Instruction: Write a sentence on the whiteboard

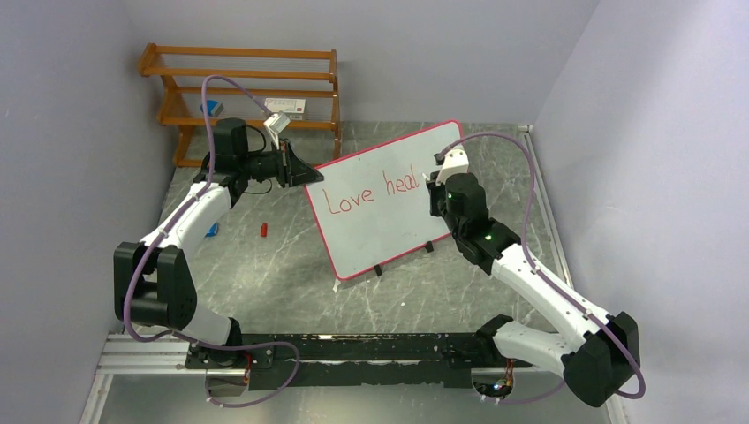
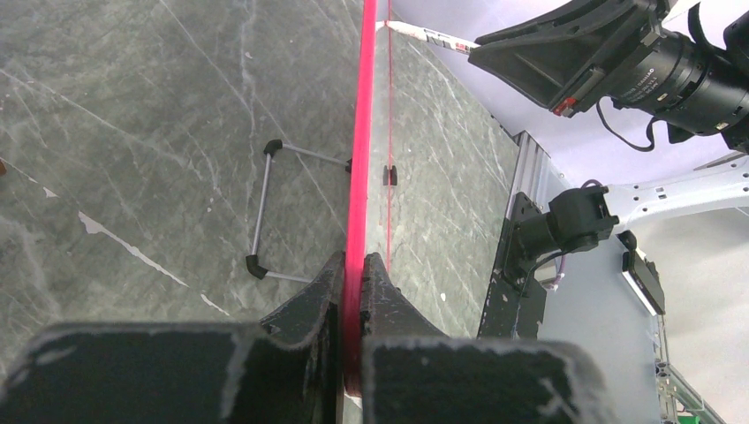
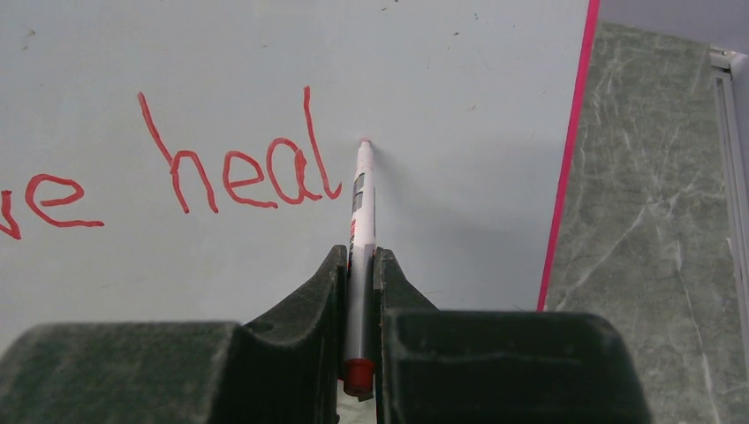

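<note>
Whiteboard [image 1: 389, 221] stood on the desk [image 1: 265, 274], its edge pinched by the left fingers [image 2: 311, 300], while the right fingers [image 3: 318, 283] gripped a marker [image 3: 361, 203] touching it beside the red words [image 1: 371, 193]; hard pressing might tip it.

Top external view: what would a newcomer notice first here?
The whiteboard, propped mid-table, with red words "Love heal" across it. The right gripper holds a marker with its tip at the board just after the "l", while the left gripper clamps the board's pink frame.
</note>
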Available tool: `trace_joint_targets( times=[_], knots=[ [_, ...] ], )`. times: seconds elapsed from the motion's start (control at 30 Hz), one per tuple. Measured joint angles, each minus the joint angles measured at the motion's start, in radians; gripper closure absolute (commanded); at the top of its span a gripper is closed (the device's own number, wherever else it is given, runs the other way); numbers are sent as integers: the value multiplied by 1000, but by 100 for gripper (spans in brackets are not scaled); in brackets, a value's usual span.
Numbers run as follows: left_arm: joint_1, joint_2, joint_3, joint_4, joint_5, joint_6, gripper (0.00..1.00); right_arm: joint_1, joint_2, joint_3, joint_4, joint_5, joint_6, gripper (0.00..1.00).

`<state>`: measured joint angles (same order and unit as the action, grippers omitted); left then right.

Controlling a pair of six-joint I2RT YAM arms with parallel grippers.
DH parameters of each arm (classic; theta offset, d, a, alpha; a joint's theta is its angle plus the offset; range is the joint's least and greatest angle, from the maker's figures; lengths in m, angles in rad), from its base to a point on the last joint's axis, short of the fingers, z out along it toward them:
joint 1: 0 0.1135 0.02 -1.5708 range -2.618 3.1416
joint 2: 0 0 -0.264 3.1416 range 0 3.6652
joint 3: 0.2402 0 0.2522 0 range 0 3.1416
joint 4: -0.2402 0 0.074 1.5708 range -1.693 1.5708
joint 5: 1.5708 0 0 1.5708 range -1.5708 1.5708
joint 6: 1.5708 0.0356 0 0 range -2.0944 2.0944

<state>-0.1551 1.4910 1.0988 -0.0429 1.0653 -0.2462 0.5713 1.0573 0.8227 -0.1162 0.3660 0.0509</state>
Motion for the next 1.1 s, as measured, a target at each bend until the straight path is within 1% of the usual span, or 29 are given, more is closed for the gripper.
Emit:
trace_joint_targets(
  times=[0.73, 1.1],
  knots=[
    [0, 1, 0, -1, -2, 0, 95, -6, 2, 2, 20, -54, -10, 100],
    [0, 1, 0, -1, -2, 0, 95, -6, -13, 1, -26, -78, -8, 100]
  ],
)
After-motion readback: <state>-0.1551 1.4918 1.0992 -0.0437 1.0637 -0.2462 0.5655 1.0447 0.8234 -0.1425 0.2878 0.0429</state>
